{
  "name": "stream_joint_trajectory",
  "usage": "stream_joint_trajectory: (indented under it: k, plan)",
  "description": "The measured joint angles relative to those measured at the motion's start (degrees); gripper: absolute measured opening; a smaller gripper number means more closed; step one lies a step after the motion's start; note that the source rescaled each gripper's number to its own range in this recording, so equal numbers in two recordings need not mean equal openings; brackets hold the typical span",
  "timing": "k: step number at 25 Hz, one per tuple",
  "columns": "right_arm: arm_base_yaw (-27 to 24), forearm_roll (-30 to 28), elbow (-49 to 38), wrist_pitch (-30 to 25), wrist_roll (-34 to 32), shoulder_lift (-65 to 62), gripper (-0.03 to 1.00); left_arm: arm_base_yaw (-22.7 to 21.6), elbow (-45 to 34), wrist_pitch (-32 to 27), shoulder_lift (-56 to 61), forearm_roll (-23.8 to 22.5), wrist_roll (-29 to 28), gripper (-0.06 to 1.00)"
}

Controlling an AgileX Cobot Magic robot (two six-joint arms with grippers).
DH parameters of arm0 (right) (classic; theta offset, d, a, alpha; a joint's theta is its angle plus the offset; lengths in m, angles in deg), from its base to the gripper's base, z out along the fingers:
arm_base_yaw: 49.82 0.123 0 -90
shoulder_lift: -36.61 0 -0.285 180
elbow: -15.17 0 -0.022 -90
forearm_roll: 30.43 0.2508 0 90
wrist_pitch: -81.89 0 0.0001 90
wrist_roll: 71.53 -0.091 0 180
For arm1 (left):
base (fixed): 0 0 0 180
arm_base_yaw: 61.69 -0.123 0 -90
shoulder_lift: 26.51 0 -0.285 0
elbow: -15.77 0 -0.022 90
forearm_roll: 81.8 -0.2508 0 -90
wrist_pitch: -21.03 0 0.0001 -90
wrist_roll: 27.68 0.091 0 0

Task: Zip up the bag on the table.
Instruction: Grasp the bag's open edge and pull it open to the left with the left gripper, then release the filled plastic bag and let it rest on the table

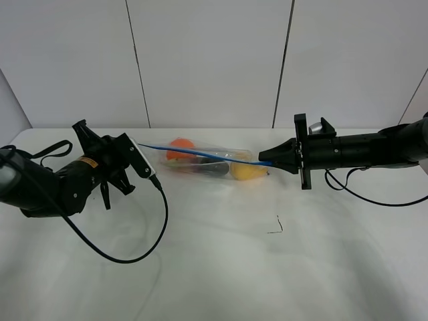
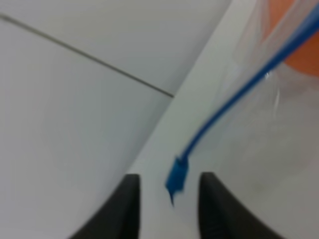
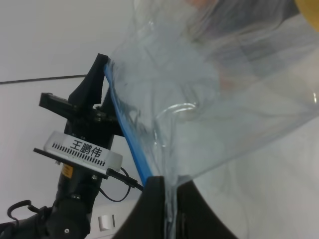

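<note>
**A:** Where is the bag [image 1: 207, 162]?

**B:** On the counter [image 1: 214, 267], stretched between my two pincers. Its blue zip strip [image 1: 200, 154] is pulled into a straight line from one to the other.

**A:** What is your right pincer [image 3: 168, 183] doing?

**B:** Its jaws are pressed together on the bag's edge, with clear plastic and that end of the strip pinched between them. The rest of the bag fans out ahead of it, crinkled and glossy.

**A:** And the left pincer [image 2: 169, 179]?

**B:** Its jaws stand apart. The other end of the strip sits in the gap between the two fingers [image 2: 124, 209] – I see space on each side of it, so neither finger touches it.

**A:** What shows through the plastic?

**B:** An orange [image 1: 179, 148] lies nearer my left pincer and a yellow pear [image 1: 246, 172] lies just ahead of my right. A dark eggplant [image 1: 215, 168] lies between the two fruits.

**A:** Is the zip sealed along its length?

**B:** I cannot tell; the strip is too thin in the high view and blurred up close.

**A:** Anything else near you?

**B:** A black cable [image 1: 134, 254] loops across the counter from my left wrist.
</note>
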Motion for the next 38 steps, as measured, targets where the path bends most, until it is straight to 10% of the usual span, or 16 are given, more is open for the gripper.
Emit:
stream_joint_trajectory:
  k: [5,22,38]
  plan:
    - [0.0,-0.07,0.0,0.0,0.0,0.0,0.0,0.0,-1.46,-0.05,0.0,0.26,-4.26,0.56]
    - [0.0,-0.13,0.0,0.0,-0.11,0.0,0.0,-8.94,-1.46,2.62,0.0,2.03,-24.59,0.57]
    - [0.0,-0.13,0.0,0.0,-0.17,0.0,0.0,-9.11,-1.46,2.22,0.0,3.96,-25.86,0.91]
